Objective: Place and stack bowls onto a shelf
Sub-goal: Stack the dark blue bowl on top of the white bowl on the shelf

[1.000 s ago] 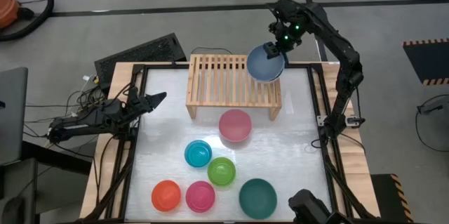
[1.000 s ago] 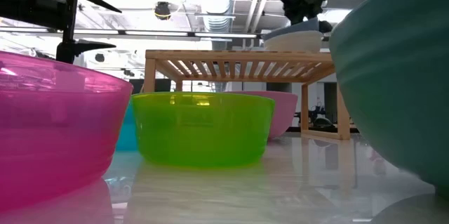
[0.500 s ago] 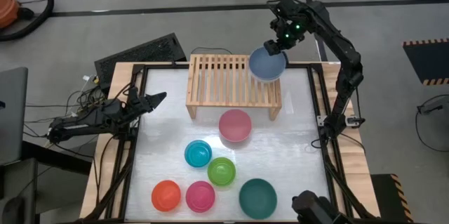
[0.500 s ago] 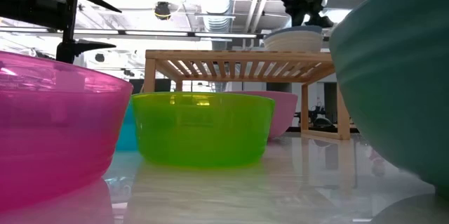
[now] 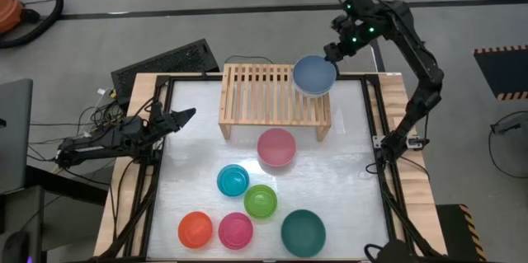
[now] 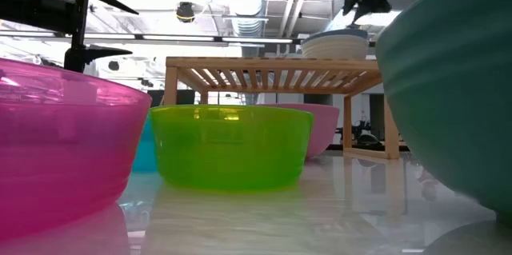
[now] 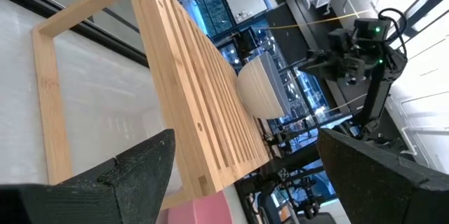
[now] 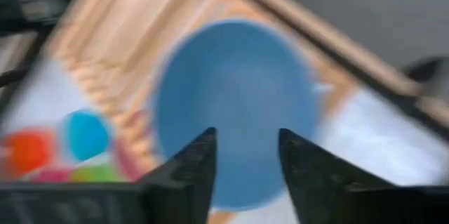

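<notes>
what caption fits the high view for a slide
Right gripper partly open beside blue bowl on shelf.

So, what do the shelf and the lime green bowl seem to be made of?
The shelf looks like light unfinished wood: pale slats with visible grain in the left wrist view. The lime green bowl looks like glossy, slightly translucent plastic, since light glows through its wall.

overhead, table-level and two wrist views sharing the shelf [image 5: 274,96]
</notes>
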`<act>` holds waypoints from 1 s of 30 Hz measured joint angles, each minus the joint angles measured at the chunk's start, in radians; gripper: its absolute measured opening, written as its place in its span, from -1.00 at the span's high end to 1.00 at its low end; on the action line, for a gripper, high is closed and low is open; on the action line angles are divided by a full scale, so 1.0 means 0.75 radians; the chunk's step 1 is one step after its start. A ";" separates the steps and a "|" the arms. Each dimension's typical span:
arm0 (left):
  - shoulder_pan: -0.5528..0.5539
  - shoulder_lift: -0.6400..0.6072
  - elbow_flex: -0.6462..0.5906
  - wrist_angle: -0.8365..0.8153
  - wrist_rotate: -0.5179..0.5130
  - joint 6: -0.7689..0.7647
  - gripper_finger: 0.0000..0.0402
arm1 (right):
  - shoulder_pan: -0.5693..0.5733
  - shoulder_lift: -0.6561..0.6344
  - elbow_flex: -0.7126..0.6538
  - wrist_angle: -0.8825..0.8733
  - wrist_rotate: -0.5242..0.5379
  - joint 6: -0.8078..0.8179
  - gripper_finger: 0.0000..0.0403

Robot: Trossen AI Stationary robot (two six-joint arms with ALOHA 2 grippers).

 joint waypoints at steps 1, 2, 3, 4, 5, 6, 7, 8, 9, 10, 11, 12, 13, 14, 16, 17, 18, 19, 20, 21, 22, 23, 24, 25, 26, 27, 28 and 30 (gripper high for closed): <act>0.000 0.000 0.000 0.000 0.000 0.000 -0.66 | -0.009 0.001 0.000 0.000 -0.084 -0.014 0.27; 0.000 0.000 0.000 -0.001 0.000 0.000 -0.66 | -0.018 0.004 0.000 -0.001 -0.148 -0.035 0.39; 0.000 0.000 0.000 -0.003 0.000 0.000 -0.66 | -0.032 0.006 -0.009 0.003 -0.179 -0.055 0.53; 0.000 0.000 0.000 -0.004 0.000 0.000 -0.66 | -0.044 0.006 -0.026 0.002 -0.186 -0.069 0.68; 0.000 0.000 0.000 -0.008 0.000 0.000 -0.66 | -0.057 0.006 -0.051 0.000 -0.187 -0.078 0.82; 0.000 0.000 0.000 -0.013 0.000 0.000 -0.66 | -0.069 0.006 -0.080 0.001 -0.187 -0.089 0.89; 0.000 0.000 0.000 -0.017 0.001 -0.001 -0.66 | -0.082 0.006 -0.109 0.000 -0.187 -0.096 0.91; 0.000 0.000 0.000 -0.022 0.000 -0.002 -0.66 | -0.096 0.005 -0.139 0.000 -0.187 -0.096 0.90; 0.000 0.000 0.000 -0.025 0.000 -0.005 -0.66 | -0.113 -0.001 -0.173 0.004 -0.188 -0.098 0.88; 0.000 0.000 0.000 -0.026 0.000 -0.007 -0.66 | -0.131 -0.012 -0.205 0.008 -0.189 -0.105 0.87; 0.000 0.000 0.000 -0.028 0.000 -0.007 -0.66 | -0.148 -0.027 -0.233 0.018 -0.195 -0.112 0.87; 0.000 0.000 0.000 -0.028 0.000 -0.008 -0.66 | -0.164 -0.045 -0.265 0.032 -0.203 -0.121 0.88; 0.000 0.000 0.000 -0.028 0.000 -0.008 -0.66 | -0.176 -0.060 -0.294 0.038 -0.209 -0.131 0.91; 0.001 0.000 0.000 -0.028 0.000 -0.009 -0.66 | -0.189 -0.074 -0.324 0.045 -0.215 -0.141 0.91; 0.000 0.000 0.000 -0.028 -0.003 -0.011 -0.66 | -0.206 -0.100 -0.385 0.083 -0.232 -0.152 0.91; 0.000 0.000 0.000 -0.028 -0.008 -0.016 -0.66 | -0.210 -0.110 -0.409 0.098 -0.238 -0.155 0.91; 0.000 0.000 0.000 -0.029 -0.018 -0.022 -0.66 | -0.213 -0.124 -0.431 0.115 -0.239 -0.156 0.91; 0.000 0.000 0.000 -0.029 -0.031 -0.027 -0.66 | -0.213 -0.135 -0.449 0.135 -0.242 -0.155 0.91; 0.000 0.000 0.000 -0.029 -0.046 -0.031 -0.66 | -0.212 -0.145 -0.463 0.155 -0.257 -0.150 0.91; 0.000 0.000 0.000 -0.030 -0.061 -0.033 -0.66 | -0.212 -0.151 -0.478 0.176 -0.276 -0.149 0.91; 0.000 0.000 0.000 -0.030 -0.072 -0.033 -0.66 | -0.212 -0.152 -0.486 0.190 -0.292 -0.150 0.91; 0.001 0.000 0.000 -0.030 -0.080 -0.033 -0.66 | -0.212 -0.152 -0.494 0.212 -0.299 -0.149 0.91; 0.000 0.000 0.000 -0.030 -0.083 -0.034 -0.66 | -0.212 -0.151 -0.498 0.228 -0.303 -0.147 0.91; 0.001 0.000 0.000 -0.030 -0.083 -0.034 -0.66 | -0.212 -0.147 -0.500 0.231 -0.303 -0.146 0.91; 0.000 0.000 0.000 -0.030 -0.082 -0.035 -0.66 | -0.212 -0.142 -0.507 0.231 -0.304 -0.146 0.91; 0.001 0.000 0.000 -0.030 -0.081 -0.035 -0.66 | -0.212 -0.137 -0.518 0.231 -0.304 -0.146 0.91; 0.001 0.000 0.000 -0.030 -0.081 -0.035 -0.66 | -0.212 -0.129 -0.530 0.230 -0.305 -0.146 0.91; 0.001 0.000 0.000 -0.030 -0.081 -0.035 -0.66 | -0.212 -0.119 -0.560 0.236 -0.304 -0.151 0.91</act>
